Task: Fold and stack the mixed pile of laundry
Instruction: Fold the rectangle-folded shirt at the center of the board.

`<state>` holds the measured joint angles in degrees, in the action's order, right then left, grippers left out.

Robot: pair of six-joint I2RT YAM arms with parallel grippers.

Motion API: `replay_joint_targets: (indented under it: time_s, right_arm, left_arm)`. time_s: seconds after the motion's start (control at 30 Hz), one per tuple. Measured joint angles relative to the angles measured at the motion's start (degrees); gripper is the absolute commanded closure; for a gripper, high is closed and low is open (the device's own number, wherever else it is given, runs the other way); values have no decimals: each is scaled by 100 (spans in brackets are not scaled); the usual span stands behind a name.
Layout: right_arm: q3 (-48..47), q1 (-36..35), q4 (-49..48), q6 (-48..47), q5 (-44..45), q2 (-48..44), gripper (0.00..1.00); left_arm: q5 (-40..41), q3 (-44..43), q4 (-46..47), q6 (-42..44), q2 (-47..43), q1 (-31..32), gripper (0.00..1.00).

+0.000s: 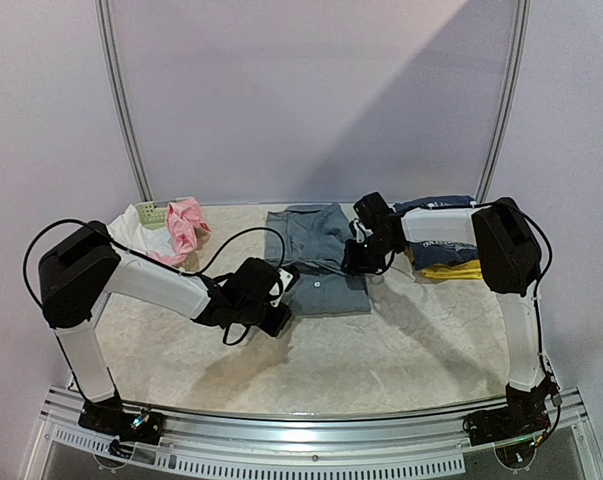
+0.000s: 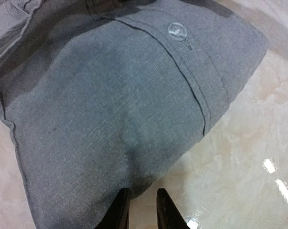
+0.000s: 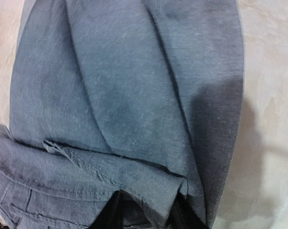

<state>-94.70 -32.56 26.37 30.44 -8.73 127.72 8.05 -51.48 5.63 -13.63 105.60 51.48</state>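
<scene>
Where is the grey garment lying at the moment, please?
In the top view the grey garment lies folded mid-table, between the left gripper and right gripper.
</scene>
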Motion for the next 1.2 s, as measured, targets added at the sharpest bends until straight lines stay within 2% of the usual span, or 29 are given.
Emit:
replay_joint_targets:
  time_s: [0.13,0.27,0.37,0.6,0.77,0.83,0.9,1.1,1.2]
  right_arm:
    - [-103,0,76,-44,2,0,41]
    - [-304,2,221,-153,33,-2,22]
    - [-487,2,328,-254,83,-7,13]
    - [-509,2,455,-391,175,-358,8]
    - [140,-9,125,-400,74,-1080,9]
    - [463,-61,-59,-400,44,-1342,11]
    - [761,-127,-236,-404,24,-1534,18]
    - [1408,-470,-866,-461,-664,-1735,59]
    - [1453,-601,-1102,-496,-1204,-1670,71]
  left_arm:
    - [9,-39,-138,0,-254,2,79]
    - [42,-212,-221,9,-317,2,79]
    - [81,-313,-293,11,-317,0,79]
    - [192,-376,-361,9,-317,-50,80]
    - [186,-376,-341,7,-251,-151,81]
    - [157,-376,-332,4,-199,-210,81]
    - [133,-378,-330,7,-120,-264,81]
    - [83,-380,-332,4,7,-354,82]
    - [31,-380,-321,4,11,-376,82]
